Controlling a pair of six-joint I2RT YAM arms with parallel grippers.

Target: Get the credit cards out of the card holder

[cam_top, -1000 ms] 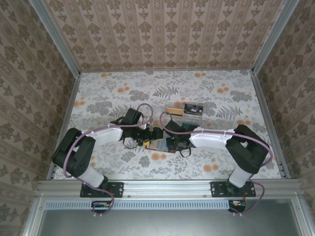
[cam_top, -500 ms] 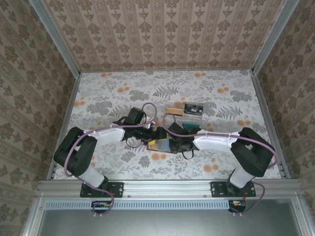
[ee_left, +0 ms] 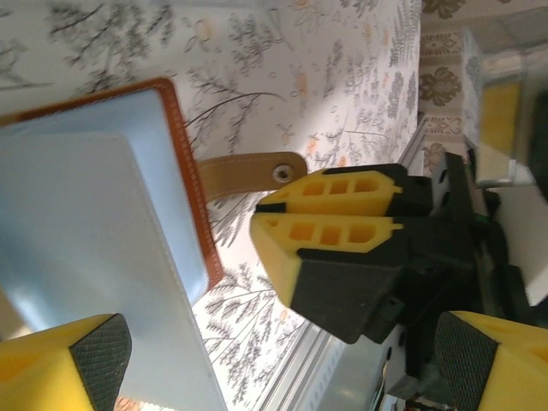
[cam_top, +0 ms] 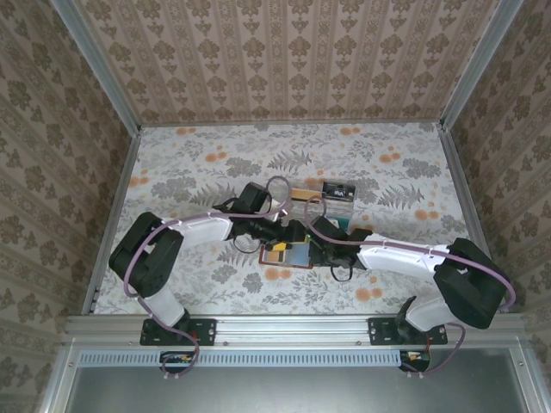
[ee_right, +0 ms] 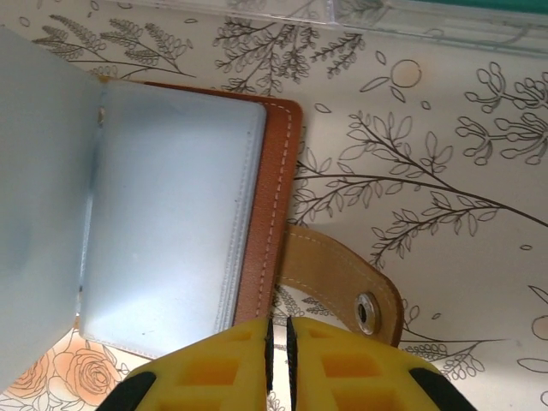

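Observation:
The card holder (cam_top: pixel 291 256) lies open on the table, its light blue-grey lining up and a brown rim (ee_right: pixel 276 184) round it. Its tan strap (ee_right: pixel 341 276) with a metal snap sticks out to the side. My right gripper (ee_right: pixel 278 364) is nearly shut, its yellow tips just at the rim beside the strap, nothing visible between them. My left gripper (ee_left: pixel 278 368) stands wide open over the holder's other side, facing the right gripper's fingers (ee_left: pixel 330 214). A pale sleeve (ee_left: pixel 86 257) stands lifted inside the holder. A tan and a dark credit card (cam_top: pixel 337 189) lie in the clear tray (cam_top: pixel 323 206).
The clear plastic tray sits just behind the card holder, close to both grippers. A metal rail (cam_top: pixel 293 327) runs along the table's near edge, and patterned walls close in the left, right and back. The flowered cloth (cam_top: pixel 198 163) lies bare at the back left.
Both grippers have shifted right, and the right arm has stretched out. The card holder has slid slightly right with them. Jaw states are unchanged.

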